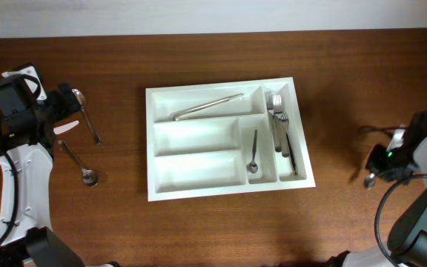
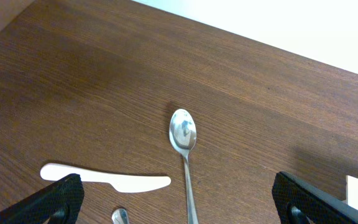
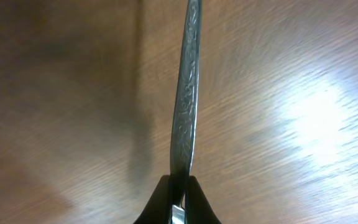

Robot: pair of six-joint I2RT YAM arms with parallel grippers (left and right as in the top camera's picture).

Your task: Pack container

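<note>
We saw a brown wooden table with the white tray at its middle, between the two arms. The tray held a long utensil in the far wide slot, forks in the long narrow slot and a small spoon in the short one. The left gripper gaped wide above a spoon beside a white knife. The right gripper pinched a patterned metal handle, well right of the tray.

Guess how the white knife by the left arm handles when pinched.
The white knife looks like thin plastic: probably light, slightly bendy. Lying flat on the wooden table, it likely slides rather than rolls when pushed.
</note>
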